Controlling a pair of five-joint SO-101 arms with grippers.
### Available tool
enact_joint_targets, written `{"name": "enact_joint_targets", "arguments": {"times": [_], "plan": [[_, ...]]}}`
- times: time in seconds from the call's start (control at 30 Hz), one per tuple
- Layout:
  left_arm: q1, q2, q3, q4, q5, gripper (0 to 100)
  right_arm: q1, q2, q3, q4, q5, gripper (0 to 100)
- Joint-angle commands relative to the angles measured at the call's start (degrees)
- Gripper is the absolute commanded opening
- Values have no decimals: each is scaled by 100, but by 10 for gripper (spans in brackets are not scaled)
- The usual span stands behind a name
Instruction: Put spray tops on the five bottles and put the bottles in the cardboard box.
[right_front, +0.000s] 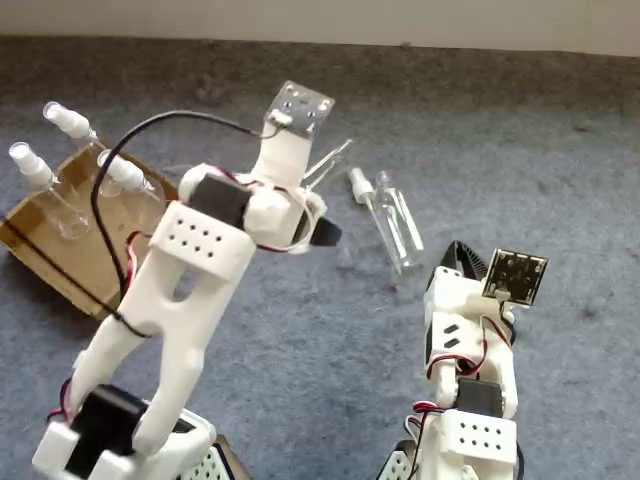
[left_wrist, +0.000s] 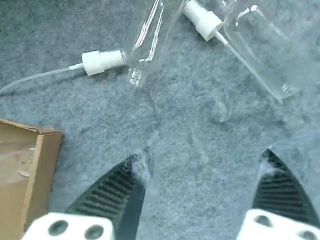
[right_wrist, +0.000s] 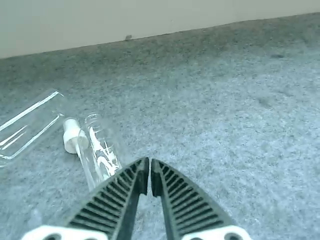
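Seen from up high, the cardboard box (right_front: 45, 250) sits out past the left hand (right_front: 320, 232), on the side away from the right hand (right_front: 462, 256). Three topped bottles (right_front: 65, 205) are in it. The first bare bottle (right_front: 398, 228) lies flat on the grey counter (right_front: 560, 150) between the two hands. Its long side runs away from the right hand, and a loose spray top (right_front: 358, 183) lies right beside its far end. In the left wrist view, the left hand (left_wrist: 200, 192) hangs over the counter with its fingers wide apart and nothing in them. Just past its fingertips lie the first bare bottle (left_wrist: 265, 45), with the loose spray top (left_wrist: 202, 19) and its thin tube along its side, and a second bare bottle (left_wrist: 147, 35). That one slants another way. Another spray top (left_wrist: 102, 61) sits by its ridged end, with its tube pointing away from the bottle. A corner of the cardboard box (left_wrist: 30, 170) is just beside one finger. In the right wrist view, the right hand (right_wrist: 149, 167) has its fingers pressed together and holds nothing. The first bare bottle (right_wrist: 100, 150) lies just ahead, with its open neck pointing away. The bottles look light, hard and smooth, so they may roll or slip. It seems best to grab one around its middle, across the long side. The tube looks bendy, so hold a top by its fat white head.
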Motion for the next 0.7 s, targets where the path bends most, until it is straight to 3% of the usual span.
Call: {"name": "enact_joint_targets", "arguments": {"times": [0.0, 0.37, 0.67], "plan": [[268, 725, -1042, -9, 826, 294, 31, -66, 338, -189, -53, 5], [725, 3134, -3574, 9, 1459, 294, 119, -66, 286, -171, -26, 5], [971, 4936, -5358, 308, 1987, 294, 1587, -66, 453, -136, -26, 5]]}}
